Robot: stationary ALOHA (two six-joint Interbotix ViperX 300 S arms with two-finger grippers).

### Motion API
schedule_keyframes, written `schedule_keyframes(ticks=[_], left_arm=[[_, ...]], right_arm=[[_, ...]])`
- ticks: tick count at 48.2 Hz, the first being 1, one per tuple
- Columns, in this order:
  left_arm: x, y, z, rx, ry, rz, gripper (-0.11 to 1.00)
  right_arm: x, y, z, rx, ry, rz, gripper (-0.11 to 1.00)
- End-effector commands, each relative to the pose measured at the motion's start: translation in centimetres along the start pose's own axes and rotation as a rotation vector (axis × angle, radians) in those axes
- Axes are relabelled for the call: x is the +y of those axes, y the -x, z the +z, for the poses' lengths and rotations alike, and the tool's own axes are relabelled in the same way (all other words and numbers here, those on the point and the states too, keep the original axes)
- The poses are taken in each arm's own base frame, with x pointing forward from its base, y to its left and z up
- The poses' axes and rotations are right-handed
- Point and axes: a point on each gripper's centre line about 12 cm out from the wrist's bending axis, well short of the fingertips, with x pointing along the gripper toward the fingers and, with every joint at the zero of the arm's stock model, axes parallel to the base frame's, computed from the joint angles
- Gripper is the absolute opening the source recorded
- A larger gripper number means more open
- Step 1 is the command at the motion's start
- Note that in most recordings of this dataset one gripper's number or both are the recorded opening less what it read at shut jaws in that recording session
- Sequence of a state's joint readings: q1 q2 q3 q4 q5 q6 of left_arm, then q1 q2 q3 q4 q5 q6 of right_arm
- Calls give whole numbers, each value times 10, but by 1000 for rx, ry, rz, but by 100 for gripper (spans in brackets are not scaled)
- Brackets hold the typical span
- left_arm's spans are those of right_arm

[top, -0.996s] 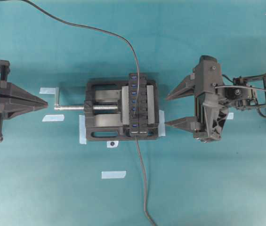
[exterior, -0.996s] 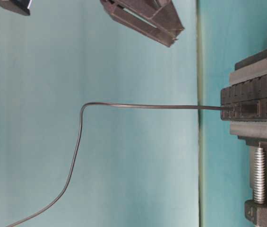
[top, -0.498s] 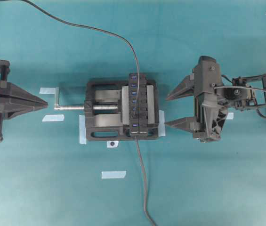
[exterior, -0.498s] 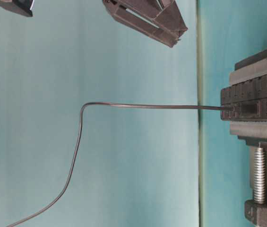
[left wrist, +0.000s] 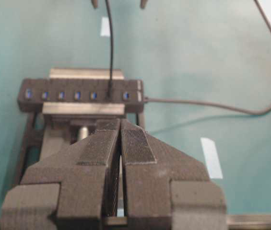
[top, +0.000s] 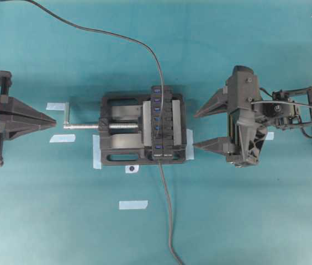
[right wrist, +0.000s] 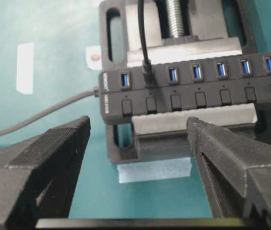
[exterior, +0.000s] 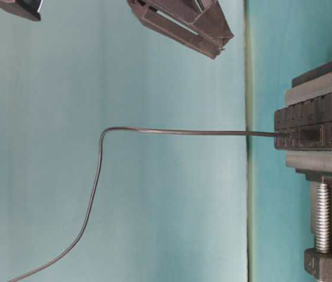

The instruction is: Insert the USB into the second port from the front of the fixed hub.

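Note:
The fixed hub is a black strip with blue ports, clamped in a vise. The USB is a small black plug seated in the hub's second port from the front end, its thin cable rising from it. It also shows in the left wrist view, USB in hub, and in the table-level view as USB. My right gripper stands open to the right of the vise, holding nothing. My left gripper is shut and empty, well left of the vise.
A black bench vise with a silver screw holds the hub. The hub's own cable runs toward the front table edge. The USB cable arcs off to the back left. Several blue tape strips lie on the teal mat.
The right gripper has not moved, still open. The left gripper, the plug and the hub have not moved.

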State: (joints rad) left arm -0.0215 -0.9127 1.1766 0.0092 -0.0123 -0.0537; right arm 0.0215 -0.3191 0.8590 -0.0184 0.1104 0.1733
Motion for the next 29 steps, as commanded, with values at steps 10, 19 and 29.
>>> schedule_keyframes(ticks=[10, 19, 29], left_arm=[[0, -1, 5, -12, 0, 1, 0], [0, -1, 4, -11, 0, 1, 0], [0, -1, 4, -11, 0, 1, 0]], right_arm=[[1, -1, 4, -14, -6, 2, 87], [1, -2, 3, -11, -6, 2, 87], [0, -2, 3, -9, -5, 2, 87]])
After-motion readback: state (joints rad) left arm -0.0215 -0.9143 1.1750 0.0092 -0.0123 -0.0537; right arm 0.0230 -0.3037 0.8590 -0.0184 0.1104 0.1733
